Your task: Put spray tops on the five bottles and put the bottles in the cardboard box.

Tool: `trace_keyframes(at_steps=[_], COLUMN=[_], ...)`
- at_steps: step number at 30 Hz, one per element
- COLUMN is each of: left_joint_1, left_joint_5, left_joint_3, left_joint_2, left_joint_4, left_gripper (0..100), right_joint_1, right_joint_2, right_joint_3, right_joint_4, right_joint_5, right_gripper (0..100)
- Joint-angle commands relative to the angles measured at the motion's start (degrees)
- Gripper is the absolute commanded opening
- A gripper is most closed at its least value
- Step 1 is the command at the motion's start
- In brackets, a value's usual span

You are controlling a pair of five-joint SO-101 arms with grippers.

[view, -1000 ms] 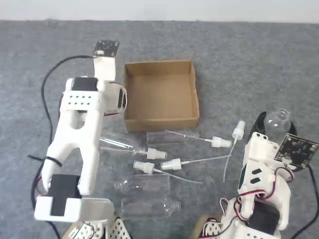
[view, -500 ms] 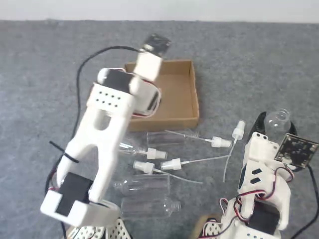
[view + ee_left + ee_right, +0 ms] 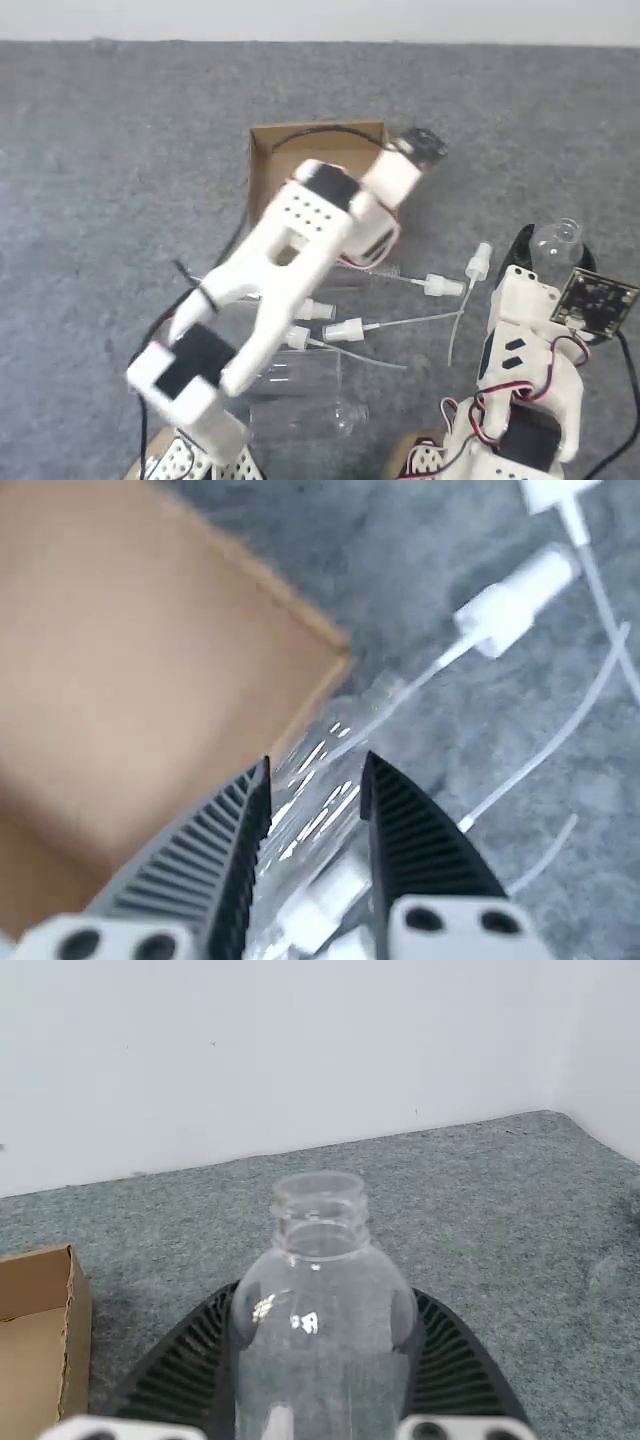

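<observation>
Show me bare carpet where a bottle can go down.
Free: the carpet left of the cardboard box, the strip beyond it, and the stretch to its right. Crowded: in front of the box, where spray tops and bottles lie.

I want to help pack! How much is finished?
Nothing looks finished: what shows of the cardboard box holds no bottle. In hand: the right tool grips an uncapped bottle; the left tool hovers open over a lying bottle beside the box. Left: spray tops lie loose, so capping and boxing remain.
</observation>
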Motion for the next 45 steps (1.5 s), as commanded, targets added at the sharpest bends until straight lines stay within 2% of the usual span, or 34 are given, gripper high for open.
trace_keyframes(at_steps=[1, 15, 20, 25, 30, 33, 39, 45], left_joint_1=[3.3, 8.6, 9.7, 11.1, 13.8, 15.2, 15.6, 15.7], left_joint_5=[1.9, 13.6, 16.6, 17.6, 17.6, 18.0, 23.6, 23.6], left_joint_3=[-9.1, -34.4, -41.7, -48.8, -55.7, -58.9, -64.7, -68.3], left_joint_2=[4.4, 25.0, 30.7, 34.1, 37.9, 40.8, 46.1, 49.5], left_joint_4=[-1.7, -1.2, -1.1, 2.5, 5.6, 6.2, 6.2, 6.2], left_gripper=[14, 14, 14, 14, 14, 14, 14, 14], right_joint_1=[0.8, 0.2, -6.5, -10.3, -10.6, -10.6, -13.6, -13.6], right_joint_2=[-0.9, -0.9, -0.9, -0.9, -0.9, -0.9, -0.9, -0.9], right_joint_3=[-1.1, -8.0, -11.1, -14.2, -18.5, -20.2, -21.4, -21.4], right_joint_4=[-1.4, -0.9, -1.2, -0.9, -1.0, -1.2, -0.8, -0.7], right_joint_5=[-0.5, -0.6, -0.2, -0.1, -0.3, -0.5, -0.1, 0.0], right_gripper=[9.0, 9.0, 9.0, 9.0, 9.0, 9.0, 9.0, 9.0])
